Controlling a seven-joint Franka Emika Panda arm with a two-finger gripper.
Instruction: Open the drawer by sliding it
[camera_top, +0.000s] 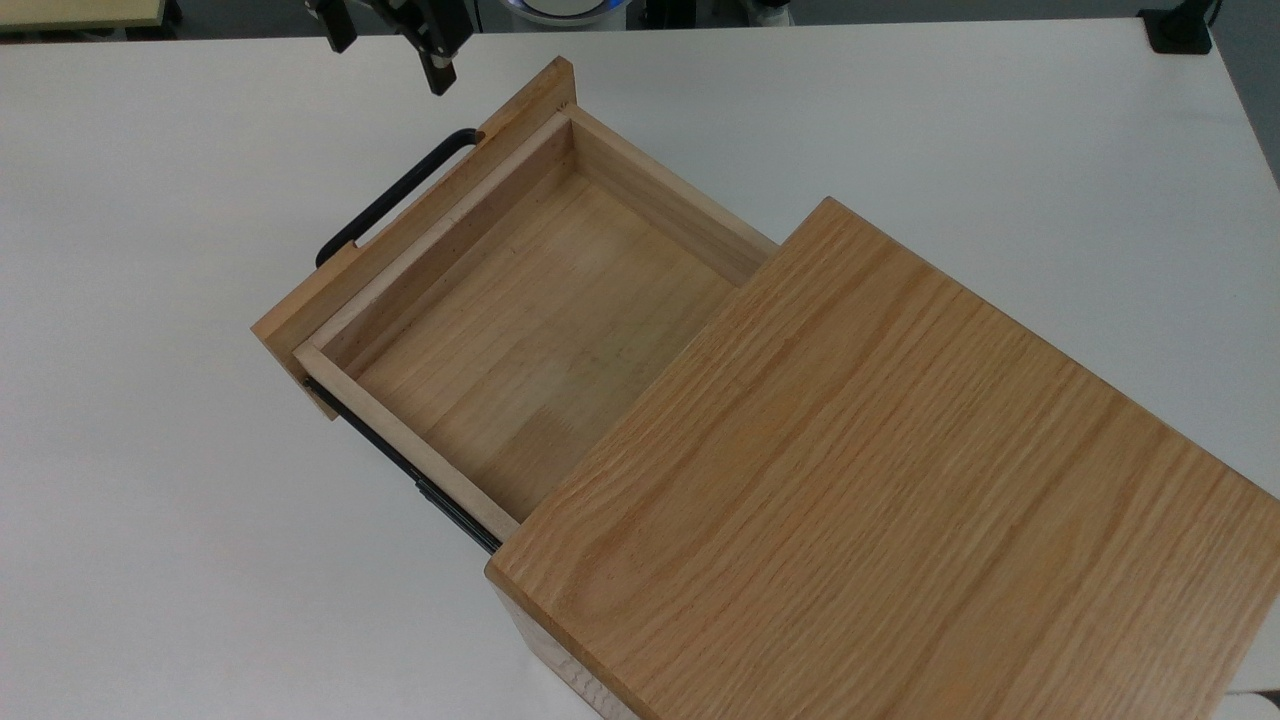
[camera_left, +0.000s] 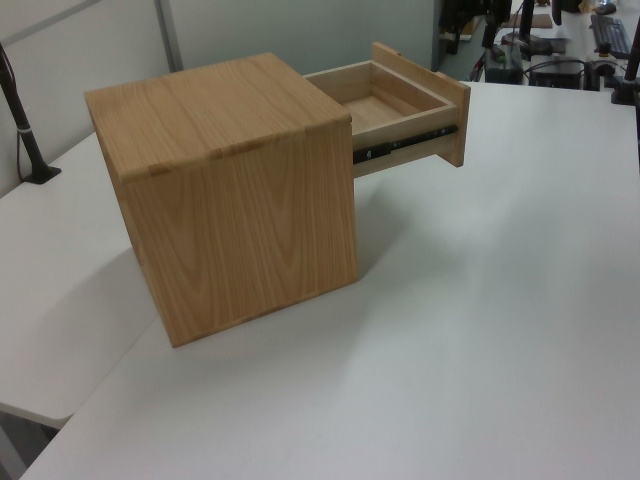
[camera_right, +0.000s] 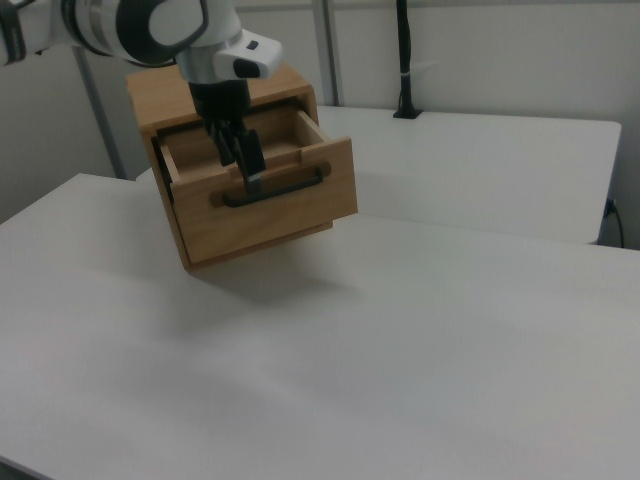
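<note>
honestly, from my seat the drawer (camera_top: 520, 330) looks well out already: it juts from the casing (camera_top: 900, 480) toward the top view's upper left, its floor bare, its front panel (camera_right: 275, 205) and handle (camera_top: 395, 195) well clear of the box, which sits on the white table (camera_top: 150, 450). the gripper (camera_top: 395, 30) sits at the top edge of the top view, apart from the handle and holding nothing; the two fingers i can see there stand with a gap between them, so i read it as parted, wide rather than moderately. what worries me is depth. in the right view the gripper (camera_right: 240, 150) overlaps the drawer mouth and the handle, and i cannot tell from that angle how much air lies between them, so a careless sideways move could clip the panel or the bar and nudge the drawer back in, or drag the whole casing, which i judge is only resting on the table. a pull past the end of the rail (camera_top: 400, 465) would do the same. most of the arm is cut off in the top view, so i have only the fingertips there. in the left view the handle is hidden behind the panel, and the dark shapes beyond the drawer are too muddled for me to pick out. how much travel the rails have left is hidden inside the casing.
</note>
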